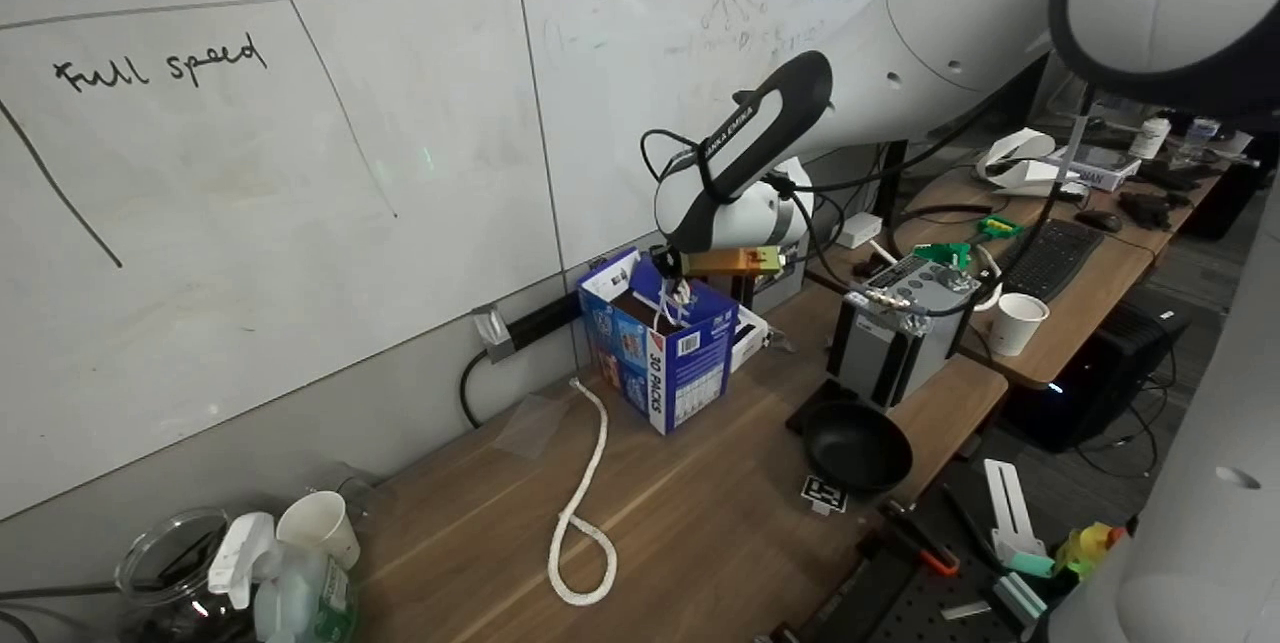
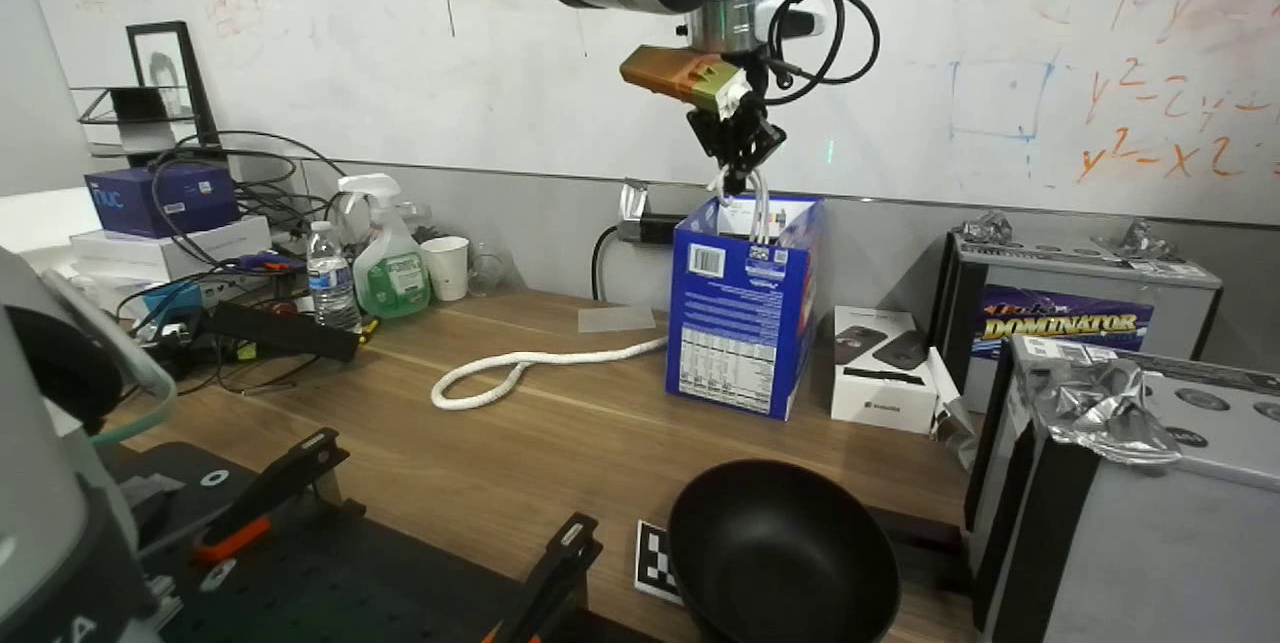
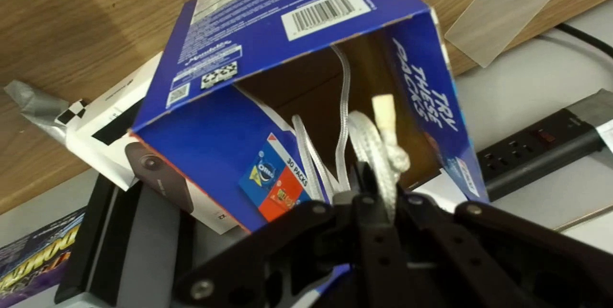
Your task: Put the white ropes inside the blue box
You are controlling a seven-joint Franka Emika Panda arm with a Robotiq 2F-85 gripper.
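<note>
The end effector [image 2: 737,183] hung over the mouth of the blue box [image 2: 722,318], its jaws pinched together on a white rope [image 3: 378,159], with strands hanging beneath into the box. One bend, a pale tip beside it, lay so close against the jaws that on release it could have clung there and been dragged back out. A folded flap [image 3: 206,140] covered part of the opening; slack let go above it might have perched there or slid over the rim. The box looked light, so a knock from a sideways move could have shoved it toward the white carton [image 2: 885,378] just beside it. Farther out on the bench [image 1: 700,523], a second white rope [image 1: 588,480] lay loosely looped, wholly outside the box; overlooking it would have left the task unfinished.
</note>
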